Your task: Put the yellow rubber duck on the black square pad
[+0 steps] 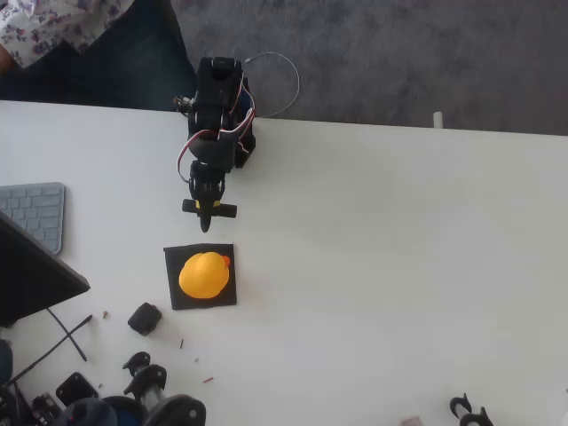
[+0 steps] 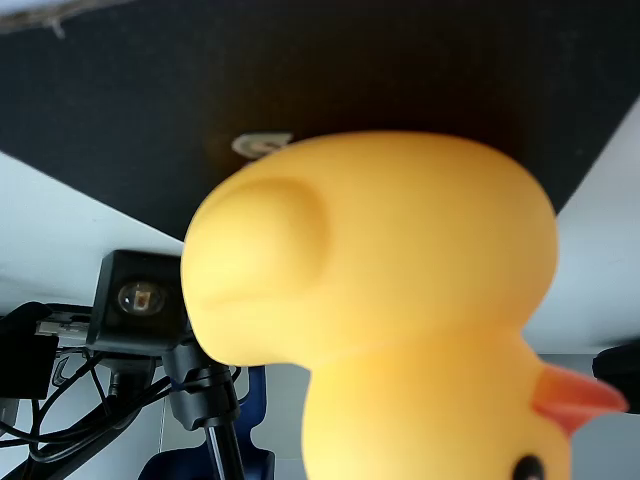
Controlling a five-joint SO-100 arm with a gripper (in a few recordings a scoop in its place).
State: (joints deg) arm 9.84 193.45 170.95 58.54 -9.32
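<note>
From overhead I am looking down on my pincer (image 1: 207, 222), which is pointing toward the bottom of the picture and hanging over bare white table (image 1: 382, 266); from this height I cannot tell whether its jaws are apart or together, and nothing is showing between them.

Just past its tip, toward the bottom of that picture and not touching it, the black square pad (image 1: 174, 257) is lying flat on the table. The yellow rubber duck (image 1: 204, 274) is sitting on the pad, inside its edges, with its red-orange beak pointing to the picture's right.

In the wrist view the yellow rubber duck (image 2: 370, 300) is looming very close and appearing upside down, its beak and a dark eye at the lower right, with the black square pad (image 2: 150, 110) spreading behind it across the top.

Farther from the pincer, beyond the pad in the overhead view, a small black block (image 1: 144, 319) is lying on the table. Off to the picture's left of the pincer a grey keyboard (image 1: 35, 213) is sitting at the table's edge.
</note>
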